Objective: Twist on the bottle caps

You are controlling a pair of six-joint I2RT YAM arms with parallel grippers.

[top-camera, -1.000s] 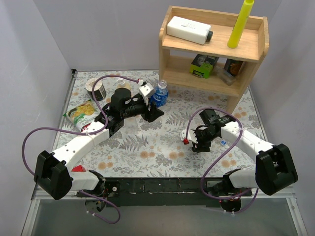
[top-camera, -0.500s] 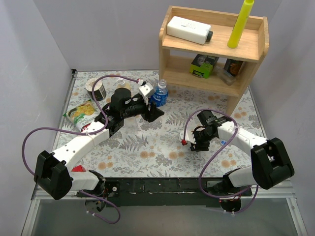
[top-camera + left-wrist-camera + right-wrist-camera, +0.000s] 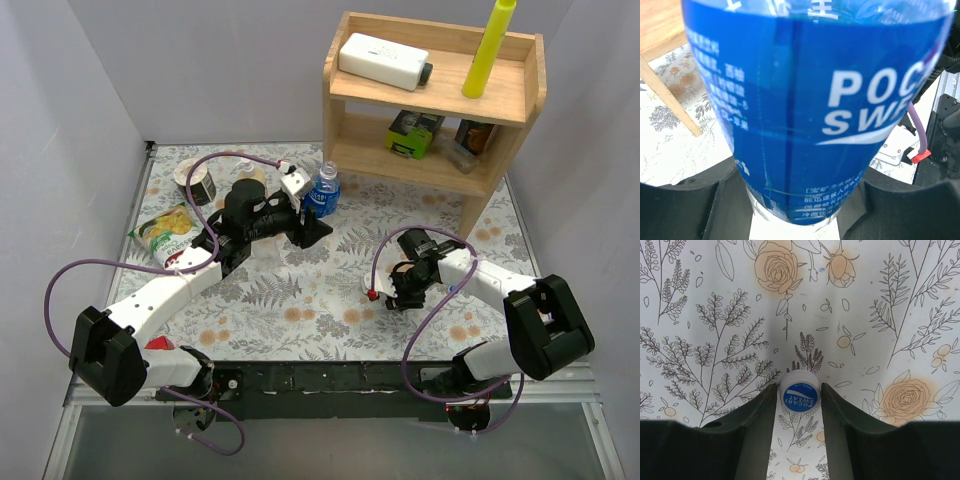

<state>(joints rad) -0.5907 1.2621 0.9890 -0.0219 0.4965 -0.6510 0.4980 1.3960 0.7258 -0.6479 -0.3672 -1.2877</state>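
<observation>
My left gripper [image 3: 316, 214] is shut on the blue-labelled clear bottle [image 3: 323, 194], which is held upright well above the table. In the left wrist view the bottle [image 3: 805, 100] fills the frame between the two black fingers [image 3: 690, 210]. My right gripper [image 3: 401, 296] points down at the table right of centre. In the right wrist view a blue cap [image 3: 799, 393] with white lettering lies flat on the cloth between the tips of the right gripper [image 3: 799, 399], with a narrow gap on each side. A second blue cap [image 3: 453, 289] lies by my right forearm. The plain bottle is mostly hidden behind my left gripper.
A wooden shelf unit [image 3: 430, 150] stands at the back right with a white box [image 3: 383, 60] and a yellow tube [image 3: 488, 48] on top. A snack bag [image 3: 165, 233] and a round tin [image 3: 195, 181] lie at the back left. The floral cloth [image 3: 300, 290] covers the table.
My right arm has swung its wrist a little to the left and settled down over the cap. The left arm and the bottle have not moved.
</observation>
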